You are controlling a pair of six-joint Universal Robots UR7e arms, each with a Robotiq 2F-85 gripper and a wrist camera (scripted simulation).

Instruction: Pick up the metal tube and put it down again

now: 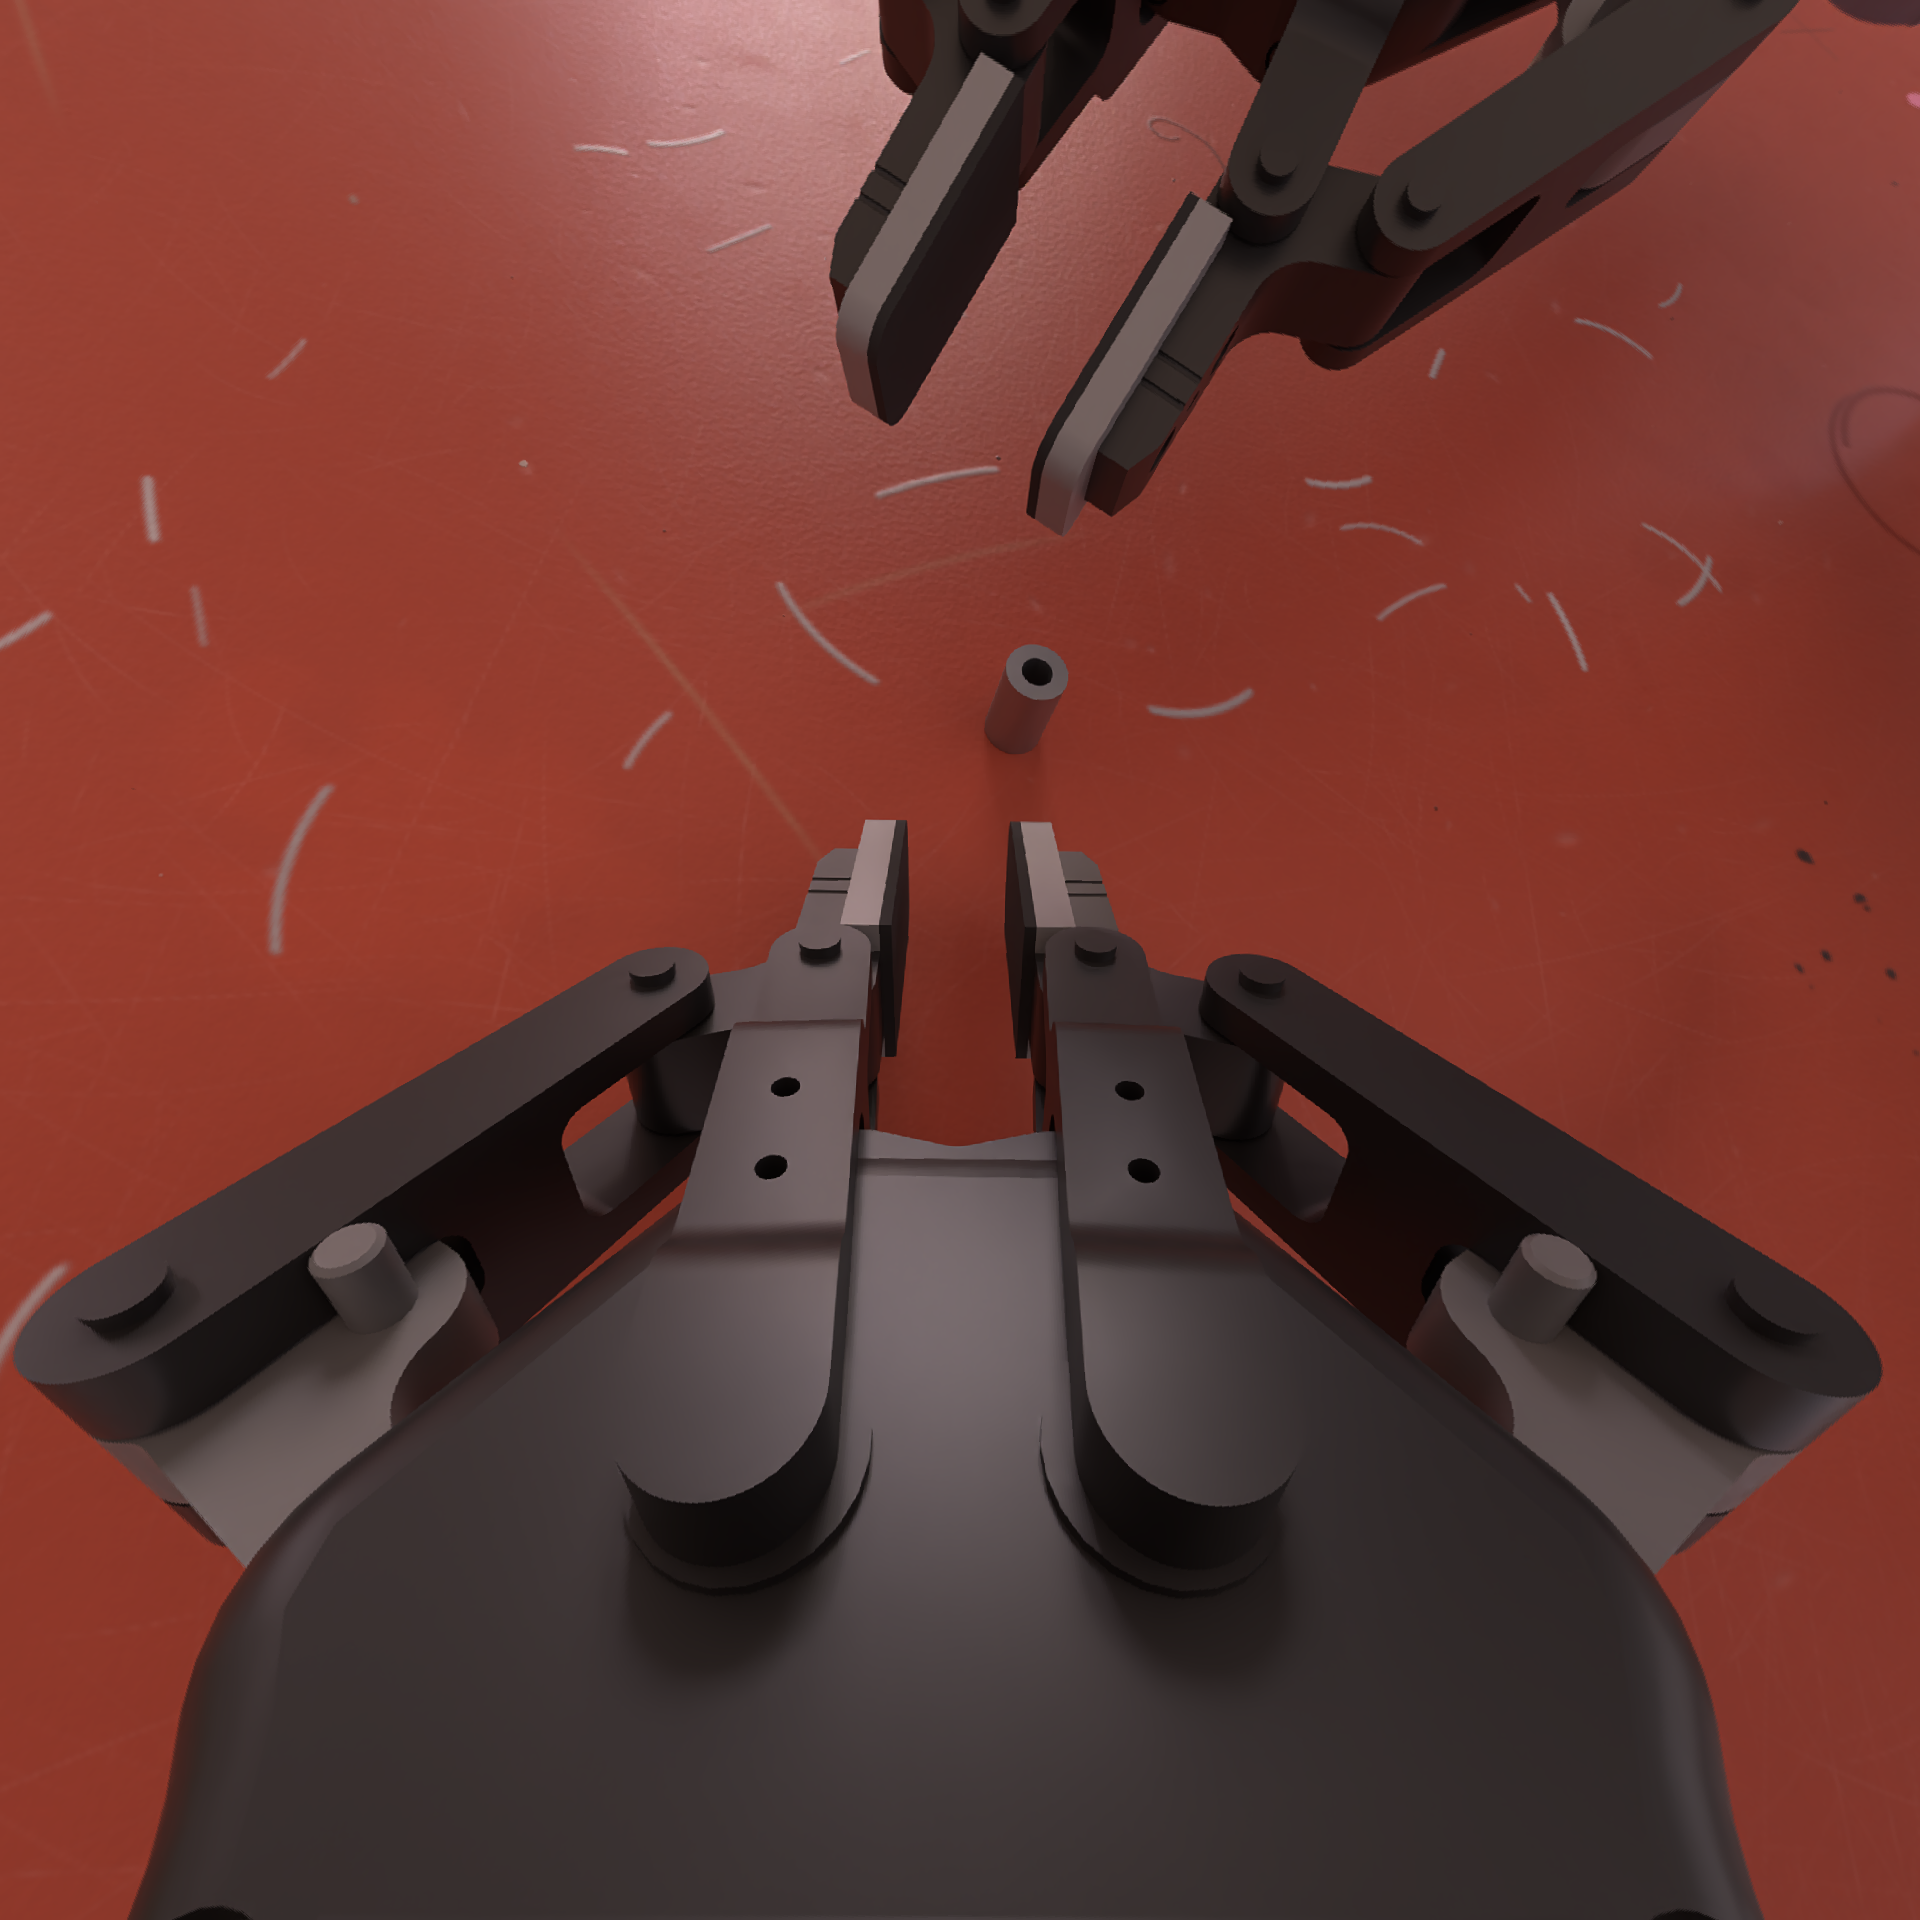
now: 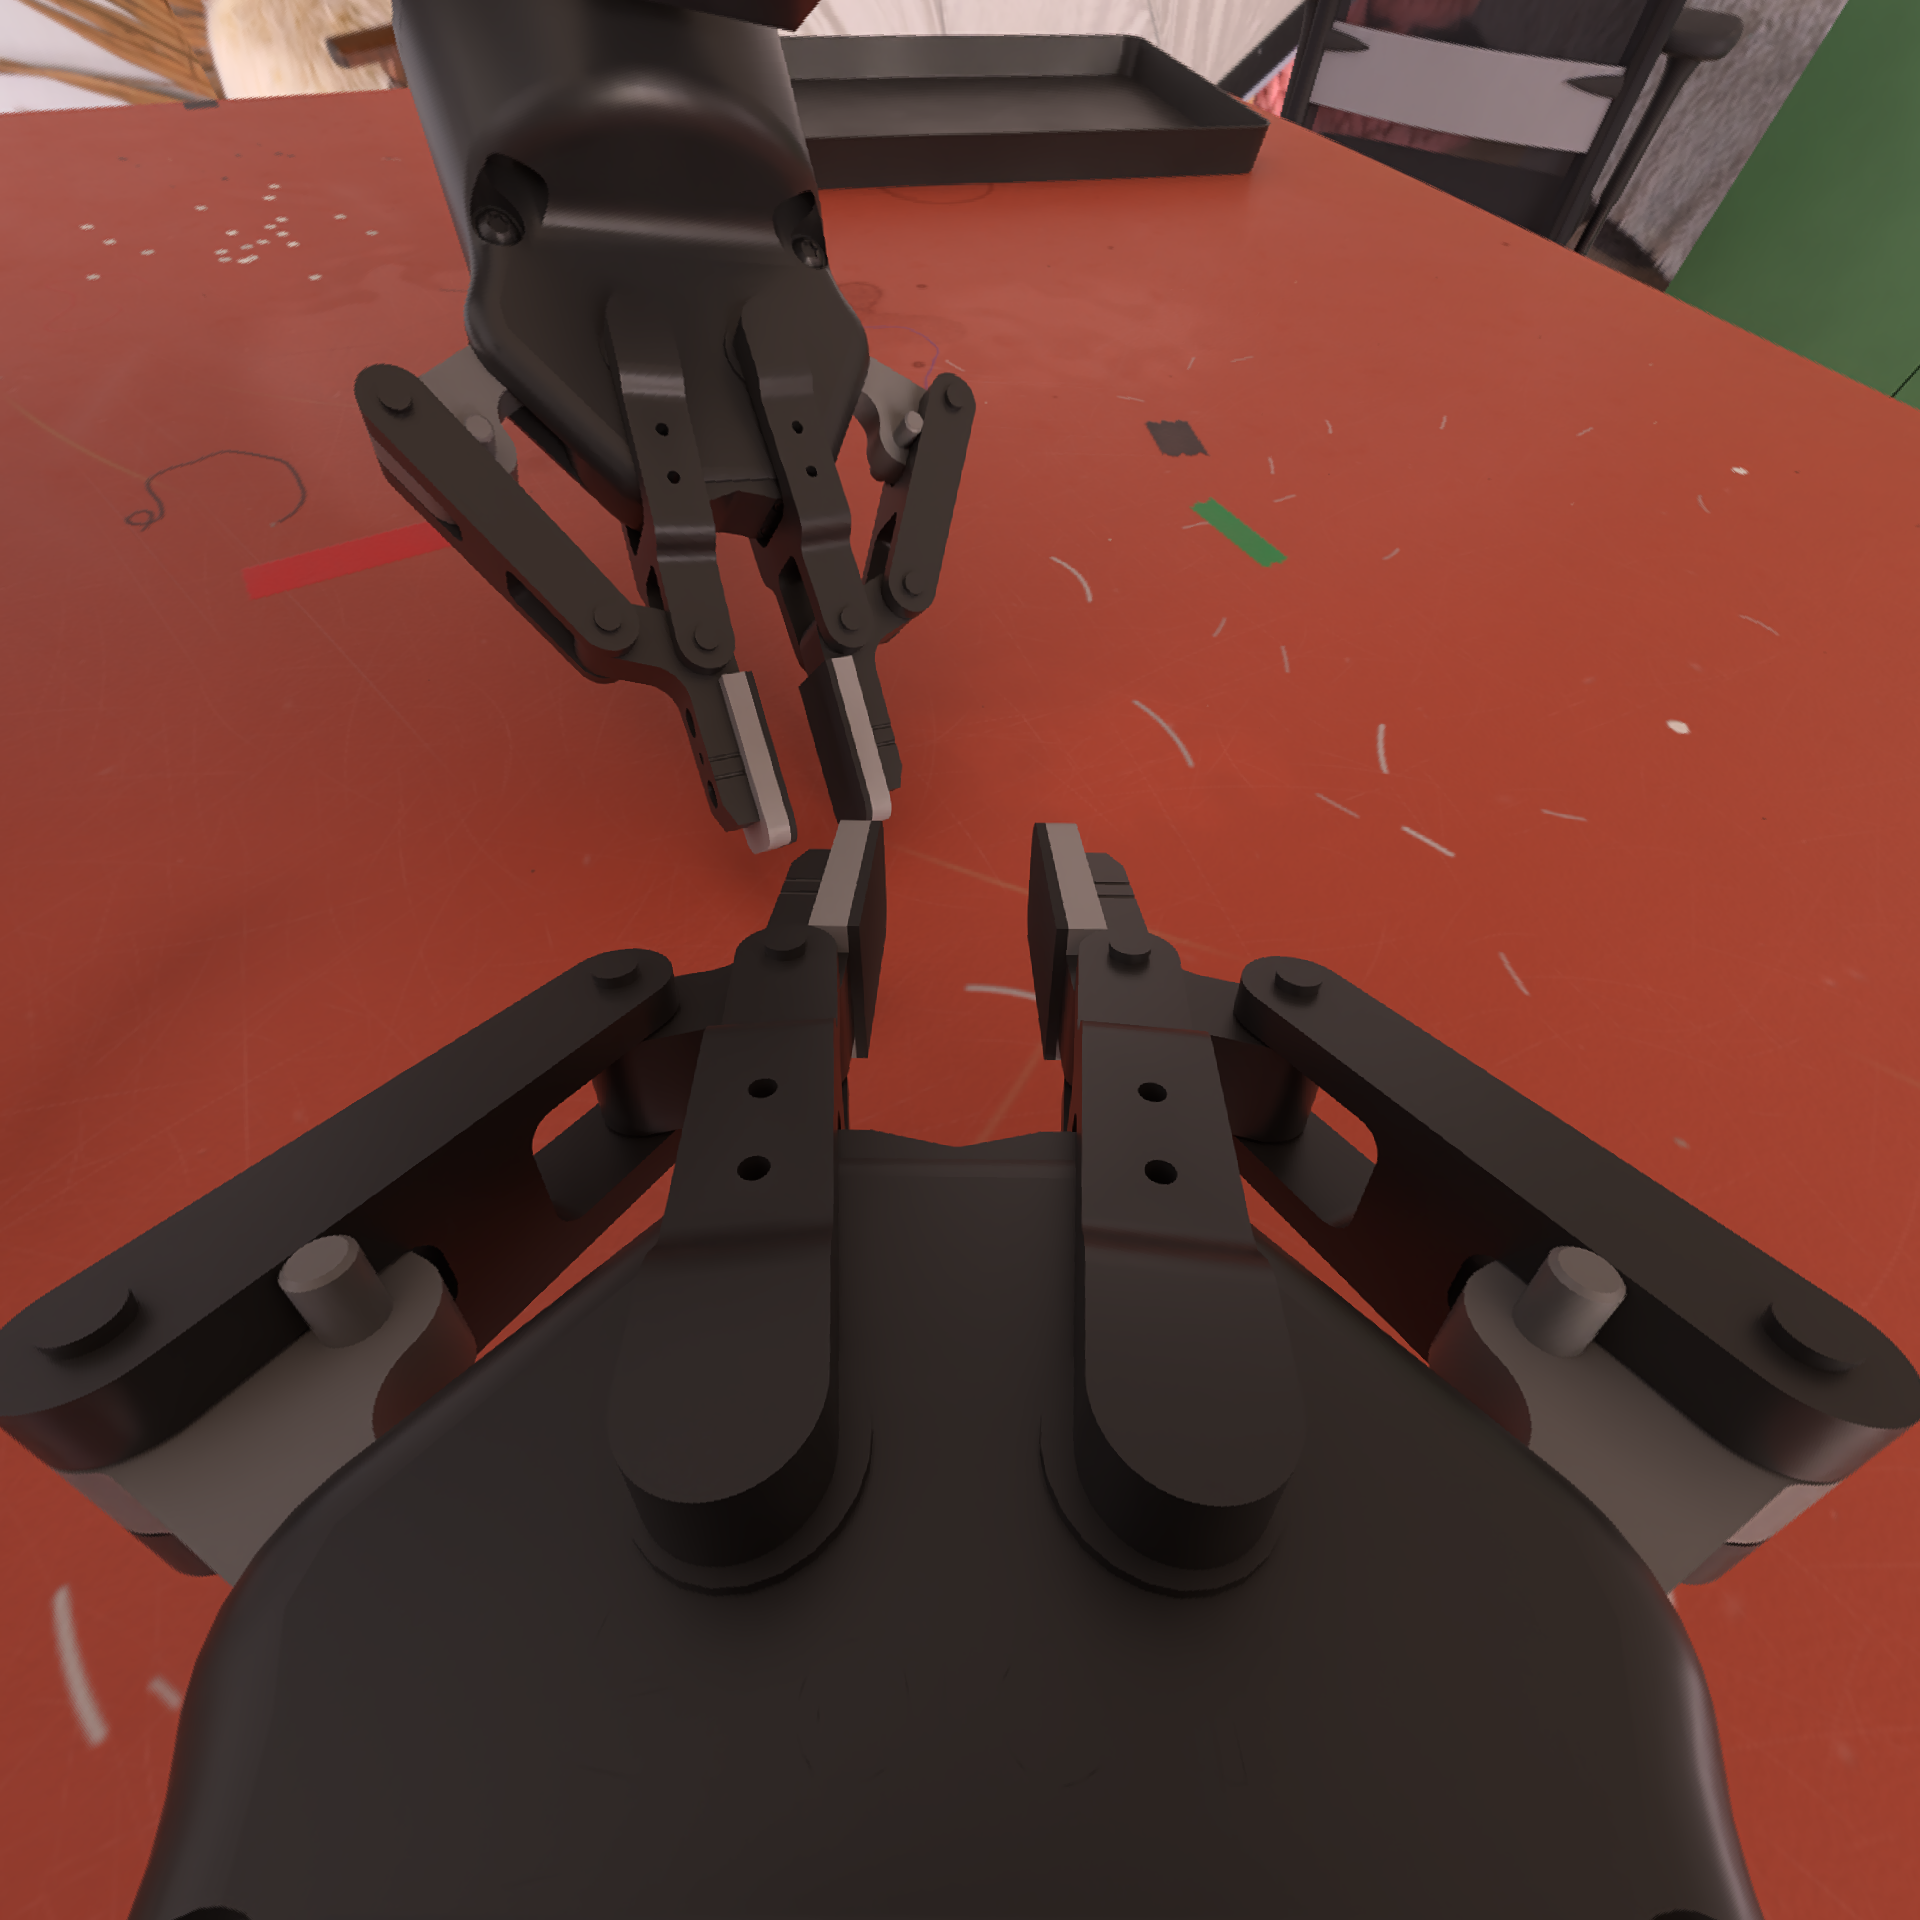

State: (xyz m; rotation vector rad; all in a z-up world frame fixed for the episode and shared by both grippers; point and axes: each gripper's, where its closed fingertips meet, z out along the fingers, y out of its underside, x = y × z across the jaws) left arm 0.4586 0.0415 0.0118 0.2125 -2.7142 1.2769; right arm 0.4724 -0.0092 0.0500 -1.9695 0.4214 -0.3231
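Metal tube is standing upright, free on the tabletop. Left end effector and right end effector are both hovering narrowly parted, empty. Risk: converging fingers colliding or toppling the tube.

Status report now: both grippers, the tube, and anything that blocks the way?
Left gripper open, empty, above tube. Right gripper open, empty, close opposite. Tube upright on table, free. Path to tube clear.
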